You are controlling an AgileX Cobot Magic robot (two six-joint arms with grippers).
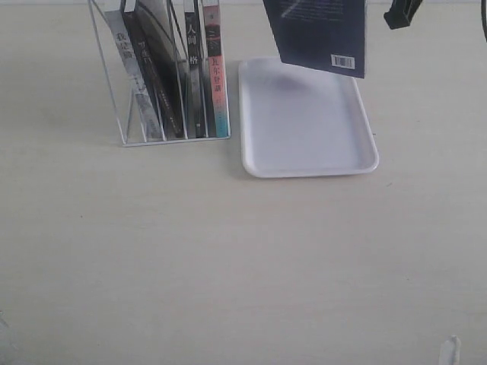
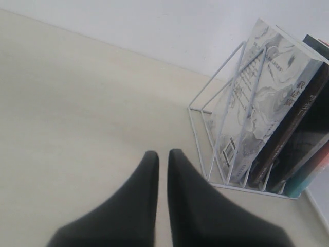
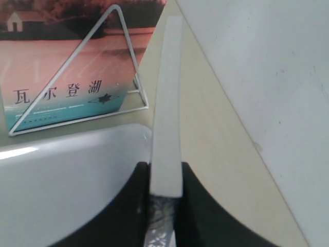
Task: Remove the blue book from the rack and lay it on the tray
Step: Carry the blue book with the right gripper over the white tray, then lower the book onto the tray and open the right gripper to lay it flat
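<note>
Pale table (image 1: pixel 228 266): right end effector (image 3: pixel 164 172) pinches the blue book (image 1: pixel 319 34) (top cut off) above the tray (image 1: pixel 304 133).

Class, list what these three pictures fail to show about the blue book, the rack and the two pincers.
Blue book: exterior view, top cut off by frame edge; front cover turned away.
Right pincer: exterior view, its grip lies beyond the top edge.
Rack: exterior view, top cut off by frame edge.
Left pincer: outside the exterior view; only its wrist view shows it.

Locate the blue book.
Exterior view: the blue book hangs upper right of centre, over the tray's far end, right of the rack, clamped in the right end effector.
</note>
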